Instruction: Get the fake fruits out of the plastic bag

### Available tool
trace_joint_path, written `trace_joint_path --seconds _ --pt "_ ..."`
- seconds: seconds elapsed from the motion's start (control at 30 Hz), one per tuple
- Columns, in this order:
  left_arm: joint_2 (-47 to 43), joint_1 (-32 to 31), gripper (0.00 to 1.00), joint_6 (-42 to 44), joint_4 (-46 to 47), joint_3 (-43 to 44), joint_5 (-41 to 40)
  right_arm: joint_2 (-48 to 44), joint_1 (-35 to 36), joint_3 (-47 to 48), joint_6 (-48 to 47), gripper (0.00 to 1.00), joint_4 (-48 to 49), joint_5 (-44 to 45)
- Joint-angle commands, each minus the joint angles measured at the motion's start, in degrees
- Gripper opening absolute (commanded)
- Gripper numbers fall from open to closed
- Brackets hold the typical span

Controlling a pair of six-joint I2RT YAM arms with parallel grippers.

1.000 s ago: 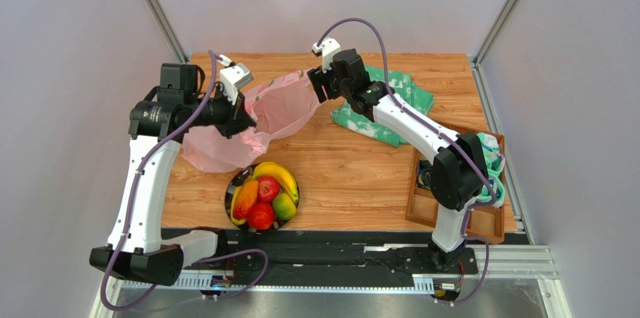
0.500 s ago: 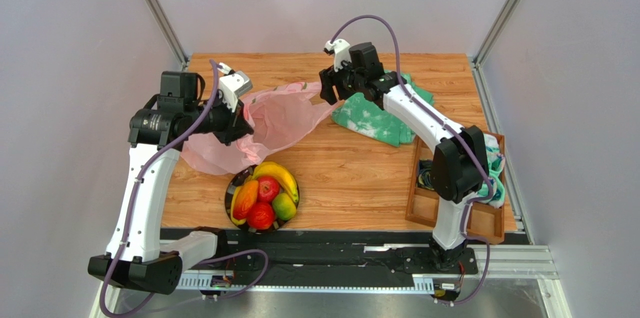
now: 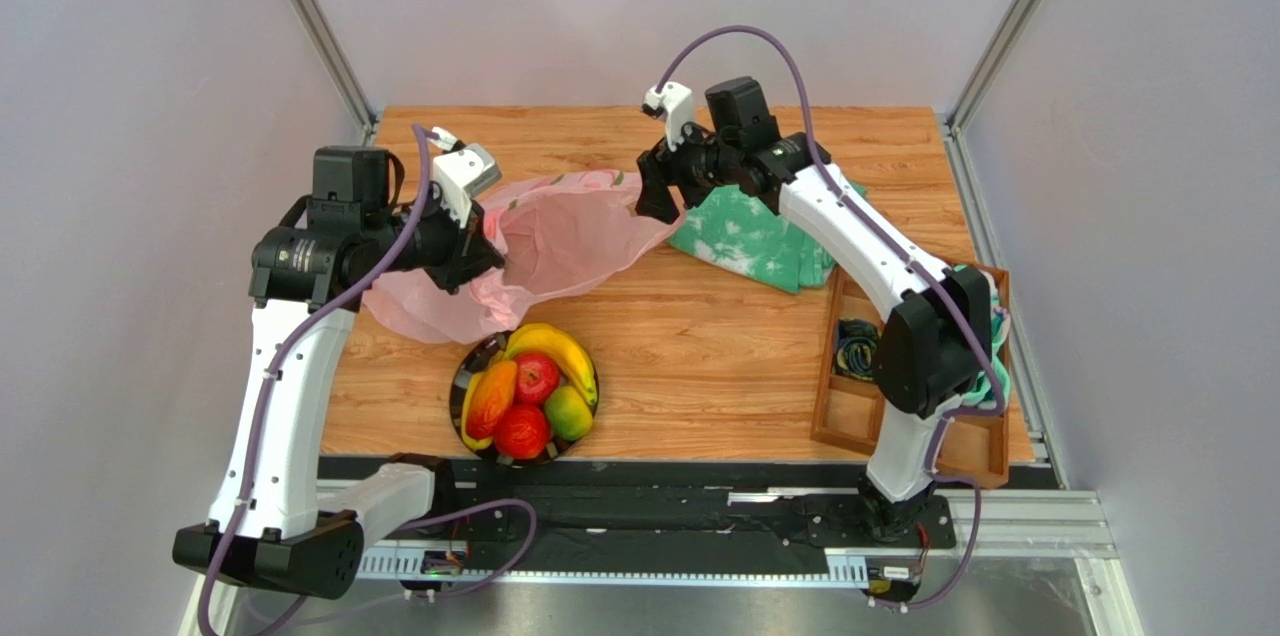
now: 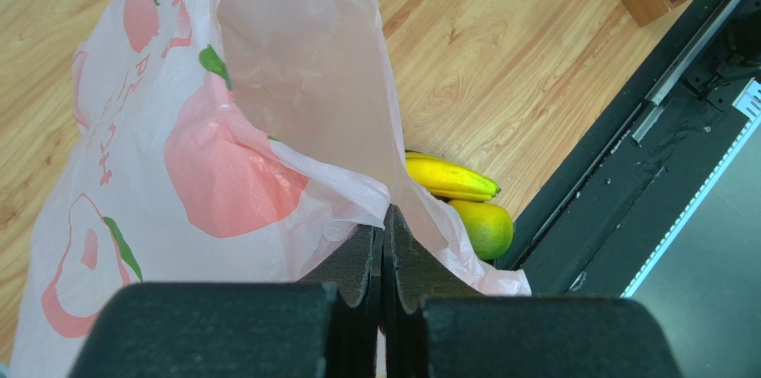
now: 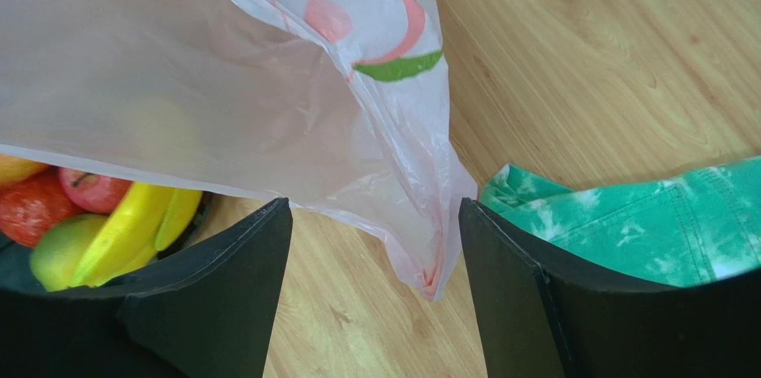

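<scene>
The pink plastic bag [image 3: 564,234] stretches over the table between my two grippers and sags in the middle. My left gripper [image 3: 478,243] is shut on the bag's near edge, and the film [image 4: 268,110] fans out from the pinched fingertips [image 4: 368,240]. My right gripper [image 3: 651,201] is open; a loose corner of the bag [image 5: 429,275] hangs between its wide-apart fingers without being pinched. The fake fruits [image 3: 526,384] are piled in a black bowl [image 3: 460,393] in front of the bag: a banana [image 4: 451,180], a mango [image 4: 482,226], red apples and an orange one.
A folded green-and-white cloth [image 3: 759,243] lies just right of my right gripper, with its edge [image 5: 643,217] by the right finger. A wooden tray [image 3: 849,419] with cables and cloth sits at the table's right edge. The black base rail runs along the front.
The right gripper has moved a little toward the front. The bag looks much the same. The left gripper has shifted slightly, still shut on the bag.
</scene>
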Motion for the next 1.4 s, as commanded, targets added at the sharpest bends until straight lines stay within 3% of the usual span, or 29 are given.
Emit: trace_joint_path --seconds 0.0,0.1,0.23,0.33,0.4,0.43,0.5,0.6,0.7,0.73,0.83,0.93,1.0,1.07,1.1,1.17,1.2,1.23,1.27,1.3,1.33,1.37 --pt "-1.7 -0.2 0.00 2.0 1.3 0.9 1.7 3.7 0.8 0.4 -4.6 0.73 -0.6 3.7" --pt "-2.0 -0.2 0.00 2.8 0.5 1.7 1.6 4.1 1.0 -0.4 -6.1 0.73 0.9 9.4" --pt "-2.3 -0.2 0.00 4.3 -2.3 1.9 1.3 2.8 0.9 -0.9 -8.0 0.67 0.2 8.7" --pt "-2.2 -0.3 0.00 6.4 -1.8 0.0 -1.0 3.1 0.7 -1.4 -9.0 0.44 -0.7 4.1" --pt "-1.7 -0.2 0.00 5.1 -0.6 -0.5 -2.3 4.6 0.4 2.9 -6.4 0.10 -2.7 2.1" --pt "-1.2 -0.3 0.00 4.9 1.6 -0.7 -2.7 5.5 0.3 5.4 -5.8 0.00 -6.9 0.0" --pt "1.4 -0.6 0.00 2.8 4.4 0.7 -4.0 8.4 0.1 15.1 -3.8 0.00 -10.1 -0.6" --pt "9.8 -2.5 0.00 2.7 7.2 9.8 -7.2 11.7 -0.1 24.8 -3.8 0.00 -11.4 2.5" --pt "20.6 -3.0 0.00 0.6 7.8 24.4 -7.3 12.8 -0.3 34.4 -2.9 0.00 -7.9 10.3" --pt "25.0 -3.3 0.00 0.7 7.1 32.4 -5.9 12.4 -0.5 35.2 -3.6 0.00 -4.9 12.2" --pt "29.7 -5.0 0.00 0.0 7.2 45.6 -4.6 8.0 -0.6 33.0 -5.6 0.00 -0.1 17.9" --pt "27.8 -6.8 0.00 -0.3 7.7 48.5 -1.1 -0.7 -0.7 25.4 -4.8 0.00 0.5 21.2" --pt "24.6 -7.8 0.00 0.4 7.7 44.8 1.4 -7.0 -0.7 14.2 -4.4 0.00 0.6 21.5" --pt "17.9 -10.5 0.00 2.0 7.9 33.6 2.0 -17.6 -0.7 5.3 -4.4 0.00 0.7 21.9" --pt "15.4 -11.9 0.00 2.3 8.0 29.0 1.8 -21.2 -0.7 -5.1 -4.2 0.00 0.3 22.4" --pt "7.6 -15.7 0.00 -0.1 9.9 13.9 0.6 -32.3 -0.7 -15.8 -4.9 0.00 -2.2 23.8" --pt "5.3 -17.0 0.00 -1.5 11.1 8.6 0.3 -35.5 -0.7 -26.3 -6.5 0.00 -3.0 25.0" --pt "1.1 -19.6 0.00 -4.6 14.0 -1.3 -0.9 -38.9 -0.8 -32.5 -6.6 0.00 -2.4 30.6" --pt "-0.3 -20.6 0.00 -6.6 15.9 -5.9 -1.4 -41.4 -1.0 -37.6 -6.4 0.01 -1.7 32.9" --pt "-1.1 -21.1 0.00 -8.4 17.9 -13.1 -1.4 -45.0 -1.3 -41.9 -7.0 0.12 -0.7 34.3" --pt "-1.0 -21.2 0.00 -11.3 21.0 -15.7 -1.9 -45.9 -1.3 -49.3 -7.6 0.31 1.9 34.3" --pt "-0.2 -21.2 0.00 -12.1 22.0 -17.3 -2.7 -46.1 -1.4 -51.4 -7.8 0.58 3.3 33.4"
